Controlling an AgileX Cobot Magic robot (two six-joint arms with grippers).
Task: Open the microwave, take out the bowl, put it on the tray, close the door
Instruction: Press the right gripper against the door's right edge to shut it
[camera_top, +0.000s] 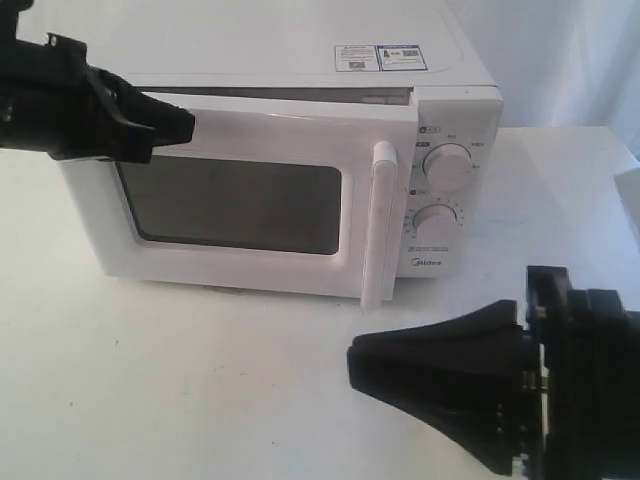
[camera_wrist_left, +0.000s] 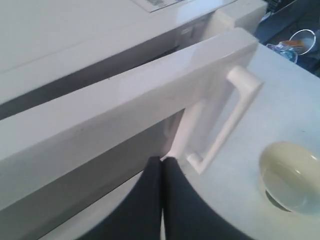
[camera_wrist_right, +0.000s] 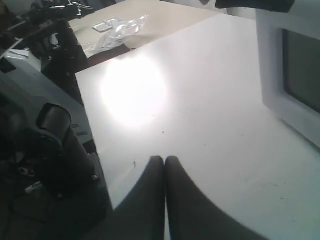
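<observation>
The white microwave (camera_top: 455, 110) stands at the back of the table. Its door (camera_top: 240, 130) is slightly ajar, with a dark gap along the top edge, also seen in the left wrist view between door (camera_wrist_left: 125, 115) and body. The bar handle (camera_top: 380, 225) (camera_wrist_left: 227, 117) is free. My left gripper (camera_top: 185, 125) (camera_wrist_left: 162, 159) is shut and empty, its tips clear of the door's upper left front. A cream bowl (camera_wrist_left: 291, 177) rests on the pale surface beyond the handle; it is hidden in the exterior view. My right gripper (camera_top: 352, 365) (camera_wrist_right: 165, 159) is shut, empty, high over the table front right.
The white table (camera_top: 200, 380) stretches in front of the microwave. Its edge (camera_wrist_right: 95, 145) runs close to the right gripper, with dark equipment (camera_wrist_right: 50, 150) beyond. A grey object (camera_top: 630, 205) shows at the far right edge. Clear plastic items (camera_wrist_right: 117, 27) lie on another table.
</observation>
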